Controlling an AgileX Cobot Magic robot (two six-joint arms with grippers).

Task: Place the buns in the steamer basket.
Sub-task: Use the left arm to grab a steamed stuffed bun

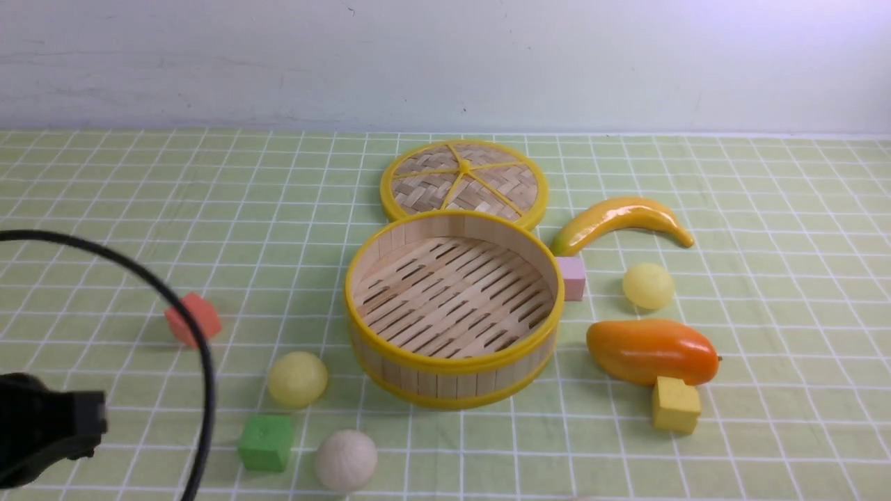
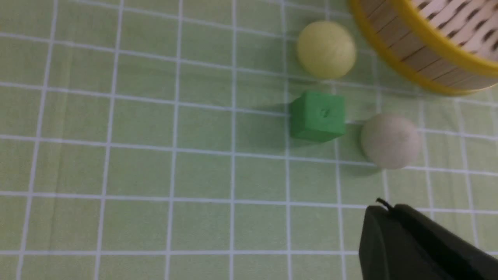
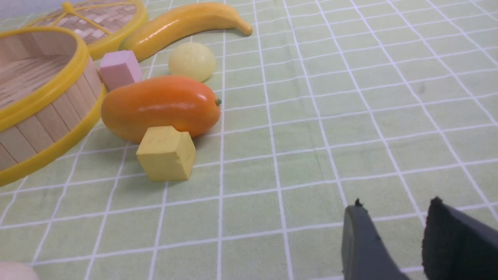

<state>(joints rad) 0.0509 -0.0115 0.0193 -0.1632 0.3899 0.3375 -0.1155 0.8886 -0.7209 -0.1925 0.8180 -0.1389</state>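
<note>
The steamer basket (image 1: 452, 365) stands empty at the table's middle. One pale yellow bun (image 1: 297, 379) lies to its front left, with an off-white bun (image 1: 346, 459) nearer me. Another pale yellow bun (image 1: 648, 286) lies to the basket's right. A pale rounded edge (image 3: 11, 272) shows in a corner of the right wrist view; I cannot tell what it is. My left gripper (image 2: 389, 208) is shut and empty, a short way from the off-white bun (image 2: 390, 140). My right gripper (image 3: 397, 203) is open and empty over bare cloth, away from the bun (image 3: 192, 61).
The flat woven lid (image 1: 463, 182) lies behind the basket. A banana (image 1: 619, 221), mango (image 1: 651, 350), pink cube (image 1: 572, 277) and yellow cube (image 1: 675, 405) are on the right. A green cube (image 1: 265, 442) sits between the two left buns, and a red cube (image 1: 193, 319) sits farther left.
</note>
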